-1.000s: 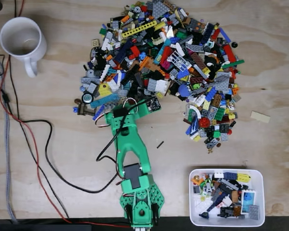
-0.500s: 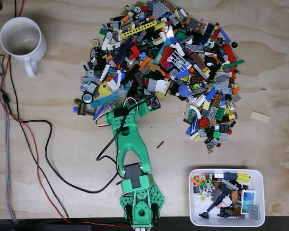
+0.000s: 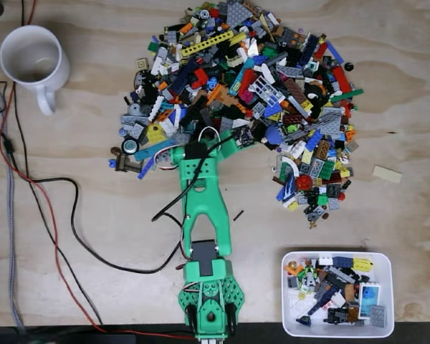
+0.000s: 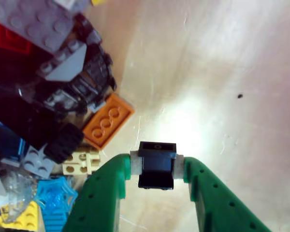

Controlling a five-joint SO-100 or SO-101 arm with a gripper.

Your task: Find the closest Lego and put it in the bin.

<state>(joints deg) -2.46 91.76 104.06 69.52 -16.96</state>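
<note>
End effector (image 4: 157,166) clamped on a small black Lego piece (image 4: 157,164), held squarely between the two pale pads in the wrist view, over bare tabletop (image 4: 222,72). Pile edge sits at 9–10 o'clock of the held piece: an orange plate (image 4: 108,120) just beside it, a tan brick (image 4: 80,162) lower down, dark grey parts above.

Fixed view, left to right: white mug (image 3: 34,61) at 10 o'clock of the arm base; green arm (image 3: 203,208) reaching to 12 o'clock, its tip at the near rim of the Lego pile (image 3: 244,93); bin (image 3: 390,287) at 3 o'clock of the base, already part-filled.

Step in hand, as judged: carry to bin. Keep squeeze constant; lift clear before swinging so the piece does not snag the pile rim. Sweep toward 3 o'clock, stop over the bin's middle, release low so the piece does not bounce out.

Versus one second ago: arm tip has shifted rightward and slightly further up along the pile edge; forearm now stands nearly upright. Pile, mug, bin contents unchanged.
</note>
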